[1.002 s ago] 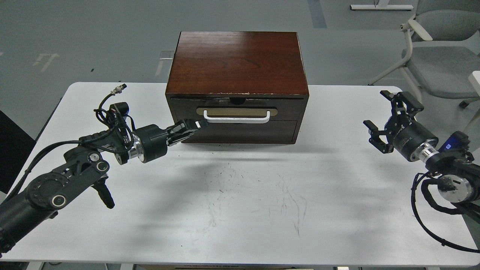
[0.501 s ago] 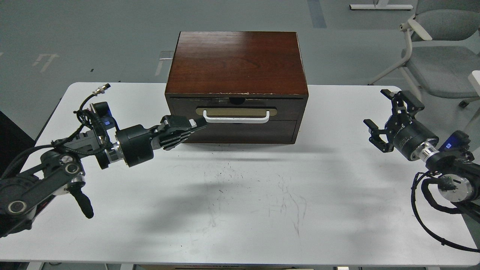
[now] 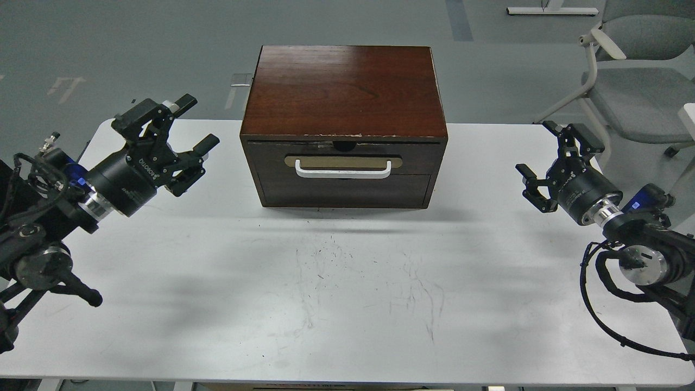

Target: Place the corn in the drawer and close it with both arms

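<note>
Two black hands flank the dark reddish-brown wooden box point(image 3: 343, 122) on our white tabletop point(image 3: 347, 304). Our left hand point(image 3: 182, 133) hangs well left of it, fingers spread wide, holding nothing. Our right hand point(image 3: 548, 160) hangs well right, likewise spread and empty. The dark wood-fronted drawer point(image 3: 343, 157) with its white bar handle point(image 3: 343, 172) sits pushed in. We see no corn.

Reddish-brown drawer point(image 3: 343, 156), white handle point(image 3: 342, 172), seemingly tan plate point(image 3: 343, 161).
</note>
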